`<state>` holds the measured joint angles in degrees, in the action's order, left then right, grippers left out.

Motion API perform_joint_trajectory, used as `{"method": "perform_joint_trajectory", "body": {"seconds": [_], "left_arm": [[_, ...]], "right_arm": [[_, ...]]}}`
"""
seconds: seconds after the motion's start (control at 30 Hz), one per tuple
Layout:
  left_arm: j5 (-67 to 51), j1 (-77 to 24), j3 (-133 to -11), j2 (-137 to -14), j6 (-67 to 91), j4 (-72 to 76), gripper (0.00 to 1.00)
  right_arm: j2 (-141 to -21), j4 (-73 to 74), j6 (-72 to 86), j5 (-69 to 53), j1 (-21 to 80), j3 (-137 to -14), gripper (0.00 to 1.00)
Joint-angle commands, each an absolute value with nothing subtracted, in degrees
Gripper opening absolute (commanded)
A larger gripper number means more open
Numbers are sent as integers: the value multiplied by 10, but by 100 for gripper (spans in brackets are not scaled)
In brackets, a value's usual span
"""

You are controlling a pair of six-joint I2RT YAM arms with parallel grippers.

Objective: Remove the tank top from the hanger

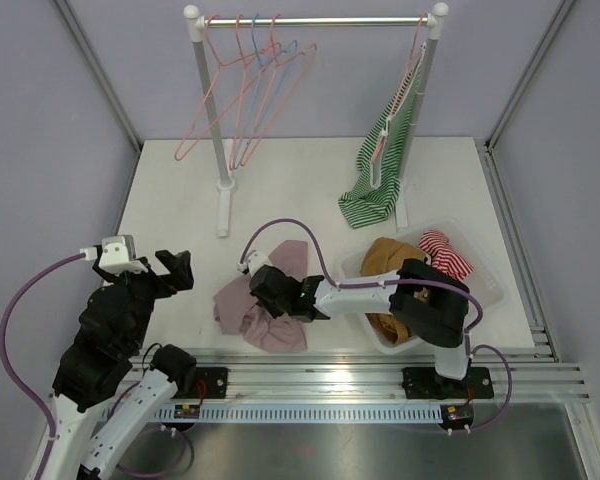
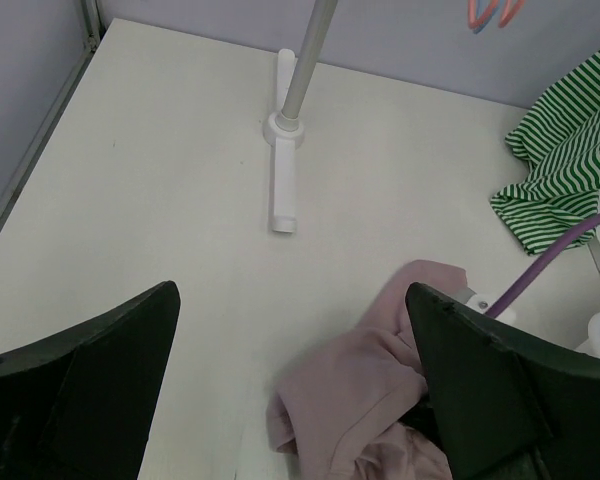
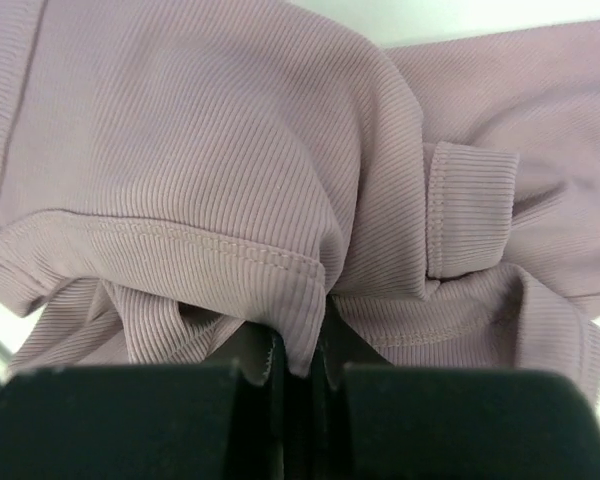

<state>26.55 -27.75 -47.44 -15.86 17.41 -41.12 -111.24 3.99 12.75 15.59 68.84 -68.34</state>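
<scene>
- The green-striped tank top (image 1: 380, 170) hangs from a pink hanger (image 1: 412, 70) at the right end of the rack (image 1: 315, 20). Its lower part is pooled on the surface (image 1: 180, 190). I judge this one is not yet removed.
- A mauve ribbed garment (image 1: 270, 330) lies crumpled on the surface near the middle, off any hanger and just left of the bin (image 1: 485, 290) of clothes. I cannot tell whether it too is a tank top.
- My right hand (image 3: 300, 365) is pressed together, pinching a hemmed fold of that mauve garment. The arm reaches low and leftward across the surface.
- My left hand (image 2: 290, 390) is spread wide and holds nothing. It hovers over the near-left surface, facing the rack's foot.
- What I reckon is left: set the mauve piece aside, then slip the striped top's straps off the hanger.
</scene>
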Motion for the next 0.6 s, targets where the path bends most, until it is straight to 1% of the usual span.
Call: {"method": "perform_joint_trajectory", "body": {"seconds": [0.0,0.07,0.1,0.27,0.3,0.5,0.57], "left_arm": [[265,-276,-474,-163,162,-388,99],[265,-276,-473,-159,163,-389,99],[265,-276,-473,-157,163,-389,99],[267,-276,-470,-147,161,-386,99],[268,-276,-471,-146,161,-386,99],[279,-276,-470,-138,163,-388,99],[287,-276,-469,-135,166,-388,99]], "right_arm": [[-1014,67,134,157,689,-654,0],[-971,79,136,167,689,-644,0],[-929,85,137,175,689,-642,0],[-802,154,149,250,689,-636,0],[-759,162,150,261,689,-635,0],[-621,283,181,383,689,-671,0],[-599,357,202,445,688,-703,0]]}}
